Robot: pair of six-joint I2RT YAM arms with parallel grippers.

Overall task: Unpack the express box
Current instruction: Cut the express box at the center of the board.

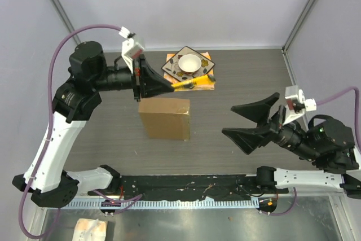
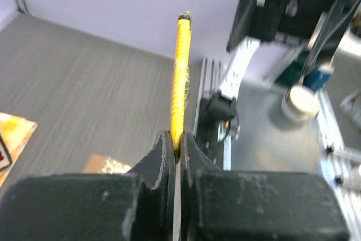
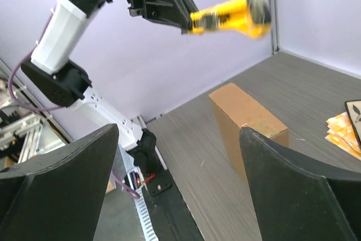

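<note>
L side: left fingers point(image 1: 171, 87) are clamped shut on a yellow tool point(image 1: 190, 83), prob. a cutter. It's held off the surface point(image 1: 101, 139), far end reaching over the near edge of the patterned plate point(image 1: 171, 60). Just in front of them the express box point(image 1: 164, 119) sits mid-surface: plain brown cardboard, apparently stood on one edge w/ broad faces upright. It looks closed; can't make out a seam or tape. Judgement: light, stiff at edges & corners, but the faces will dent. Matte, so not slippery, and stood like this it'll tip easily. Best hold is across the thin dimension at the top edge, or pin a corner while the tool works. Behind-right, the plate carries a white bowl point(image 1: 190, 62), apart from the box. R side: right fingers point(image 1: 228, 120) are spread wide, holding nothing, well apart from the box.
</note>
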